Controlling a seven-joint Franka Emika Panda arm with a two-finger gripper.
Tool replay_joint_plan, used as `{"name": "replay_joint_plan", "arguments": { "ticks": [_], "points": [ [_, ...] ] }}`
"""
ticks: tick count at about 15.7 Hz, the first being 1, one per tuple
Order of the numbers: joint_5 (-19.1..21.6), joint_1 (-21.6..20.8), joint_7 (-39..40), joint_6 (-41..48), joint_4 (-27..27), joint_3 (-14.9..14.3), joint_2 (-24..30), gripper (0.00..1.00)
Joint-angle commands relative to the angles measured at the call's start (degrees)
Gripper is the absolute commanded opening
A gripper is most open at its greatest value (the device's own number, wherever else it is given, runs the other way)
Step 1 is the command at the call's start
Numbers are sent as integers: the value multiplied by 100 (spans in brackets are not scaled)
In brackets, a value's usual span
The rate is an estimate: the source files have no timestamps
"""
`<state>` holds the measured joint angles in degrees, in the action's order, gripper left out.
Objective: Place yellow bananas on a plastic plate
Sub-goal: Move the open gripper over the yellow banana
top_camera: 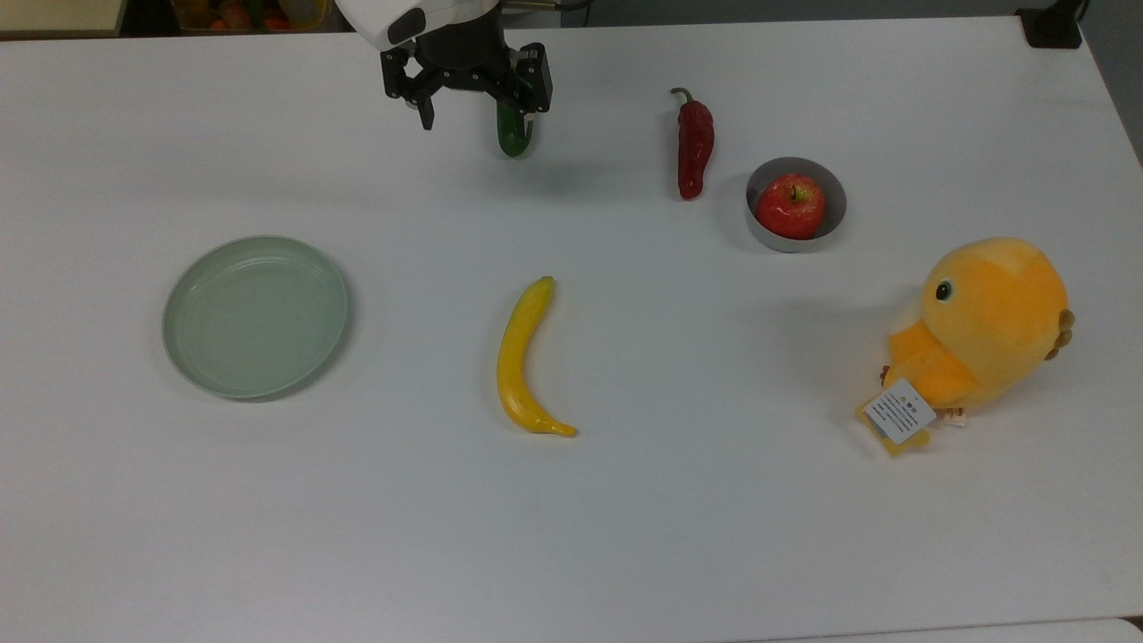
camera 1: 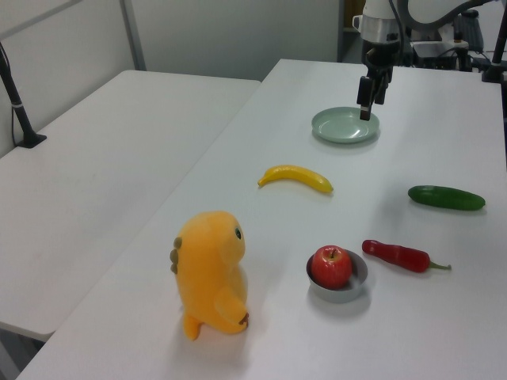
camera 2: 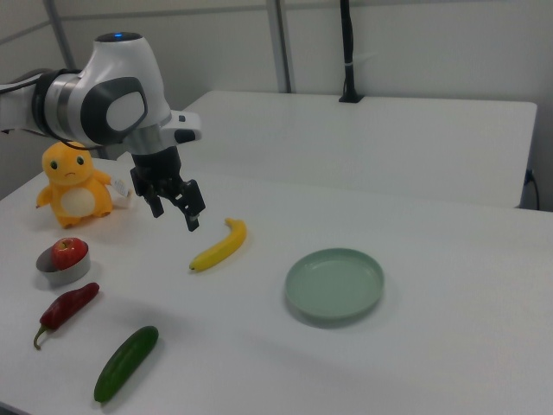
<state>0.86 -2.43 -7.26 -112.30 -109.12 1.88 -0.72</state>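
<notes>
1. In the top view, going left to right: the plastic plate (top_camera: 255,316) lies empty on the white tabletop (top_camera: 625,518), well to the left of the gripper (top_camera: 473,117) and nearer to the camera. It is round, shallow and pale grey-green, with a raised rim and faint rings.
2. The fingers (top_camera: 427,113) are apart, hold nothing, and hang above the tabletop, over the dark green cucumber (top_camera: 513,134).
3. The yellow banana (top_camera: 525,357) lies on the tabletop, well apart from the fingers, between plate and red chili pepper (top_camera: 694,147). It is slim, curved and smooth.
4. I judge that nothing is done yet: grasping, carrying and placing all remain.
</notes>
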Motion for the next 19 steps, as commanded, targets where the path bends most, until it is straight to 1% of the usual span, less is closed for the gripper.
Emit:
{"name": "replay_joint_plan", "arguments": {
  "ticks": [1, 11, 15, 19],
  "points": [
    [81, -55, 67, 41, -213, 23, 72, 100],
    [81, -64, 49, 15, -311, 31, 64, 100],
    [81, -64, 49, -64, -294, 49, -59, 100],
    [72, -117, 40, -950, -259, 58, -524, 100]
  ]
}}
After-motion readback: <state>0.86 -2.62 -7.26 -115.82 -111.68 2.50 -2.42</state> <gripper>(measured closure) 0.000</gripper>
